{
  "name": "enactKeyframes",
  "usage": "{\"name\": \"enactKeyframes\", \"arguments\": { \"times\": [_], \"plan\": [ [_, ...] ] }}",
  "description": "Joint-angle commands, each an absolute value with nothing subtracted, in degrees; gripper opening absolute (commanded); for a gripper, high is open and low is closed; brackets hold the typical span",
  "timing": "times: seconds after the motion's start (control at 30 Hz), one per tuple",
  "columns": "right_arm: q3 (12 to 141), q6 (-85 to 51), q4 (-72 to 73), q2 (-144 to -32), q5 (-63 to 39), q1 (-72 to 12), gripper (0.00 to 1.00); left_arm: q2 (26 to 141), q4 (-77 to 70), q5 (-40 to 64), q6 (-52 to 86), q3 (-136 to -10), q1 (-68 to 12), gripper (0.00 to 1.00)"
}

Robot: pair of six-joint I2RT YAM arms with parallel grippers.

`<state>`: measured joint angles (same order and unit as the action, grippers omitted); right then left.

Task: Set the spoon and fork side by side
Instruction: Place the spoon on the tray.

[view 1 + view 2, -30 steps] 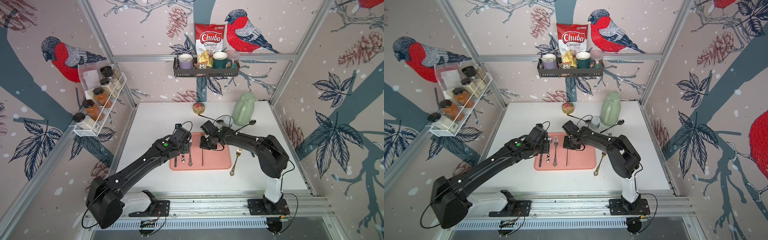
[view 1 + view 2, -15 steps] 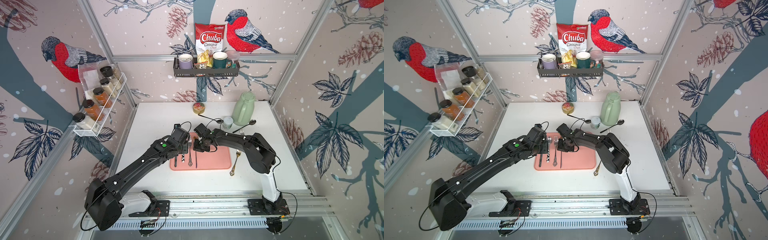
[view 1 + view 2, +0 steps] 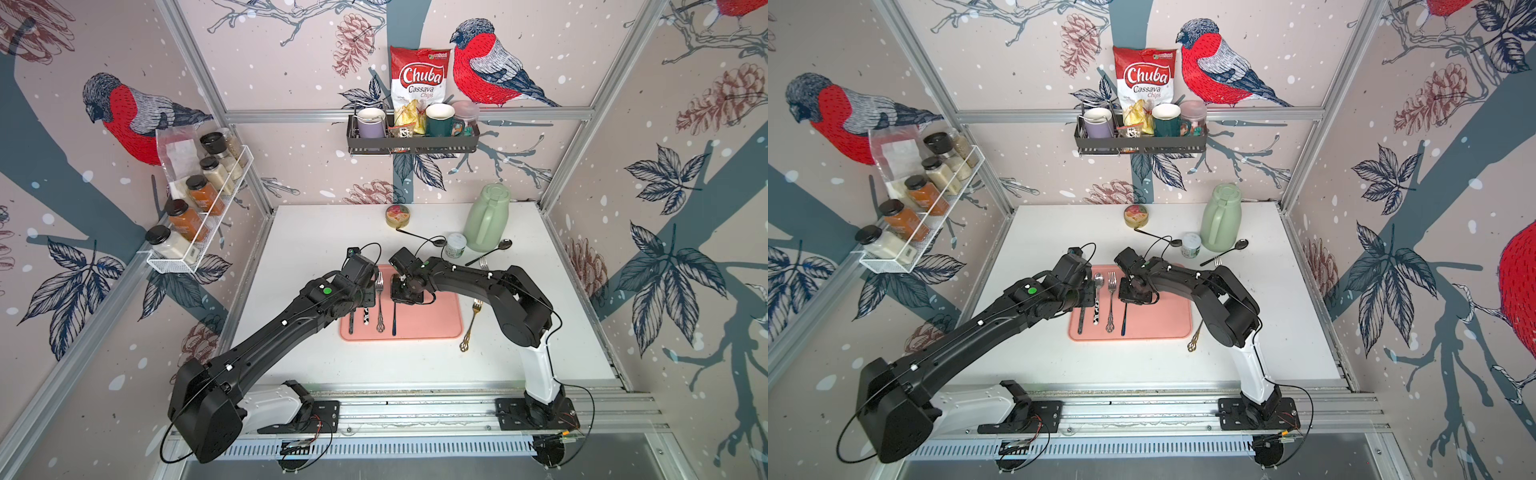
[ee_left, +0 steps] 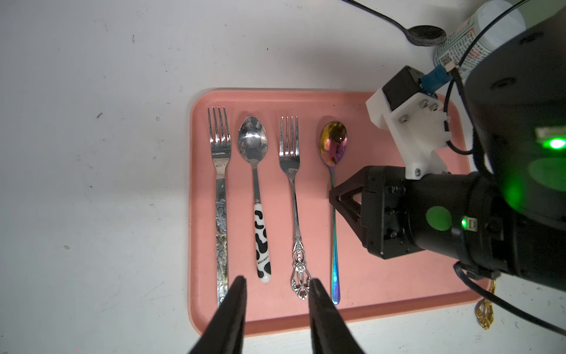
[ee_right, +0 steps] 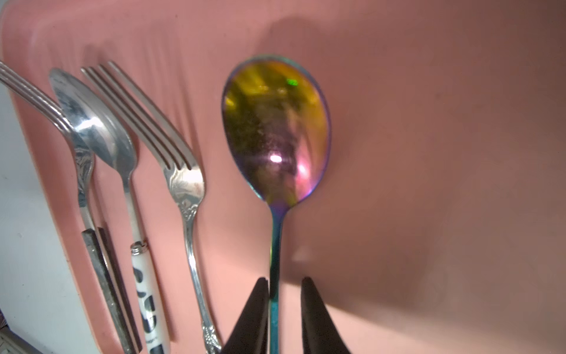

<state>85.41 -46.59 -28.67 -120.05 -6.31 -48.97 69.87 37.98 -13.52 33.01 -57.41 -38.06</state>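
Both top views were bright and evenly lit from above, sharp throughout, with the walls splayed outward at the frame edges. Only faint, soft shadows fell on the table (image 3: 316,232). In the right wrist view the iridescent spoon (image 5: 275,128) was slightly blurred and bore glare spots, and a broad shadow dimmed the tray (image 5: 428,153). In the left wrist view a green glow smeared across the out-of-focus right arm (image 4: 505,184).

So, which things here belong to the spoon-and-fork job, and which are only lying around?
Job: pink tray, rainbow spoon, ornate fork, cow-pattern spoon, plain fork, right tool at the rainbow spoon's handle.
Lying about: gold fork, green jug, small jar, round tin, black spoon by the jug.
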Motion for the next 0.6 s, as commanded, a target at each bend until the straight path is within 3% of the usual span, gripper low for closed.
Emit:
{"name": "enactKeyframes", "arguments": {
  "times": [0.0,0.57],
  "plan": [
    [86.4,-46.1,-33.1,-119.8,-3.1,-49.1,0.22,69.7,37.6,-13.0,32.9,-57.6,-38.0,0.36],
    [93.5,-44.5,-34.7,-124.9,-3.8,-51.4,0.20,69.1,37.1,-13.1,33.0,-56.1,-37.8,0.36]
  ]
}}
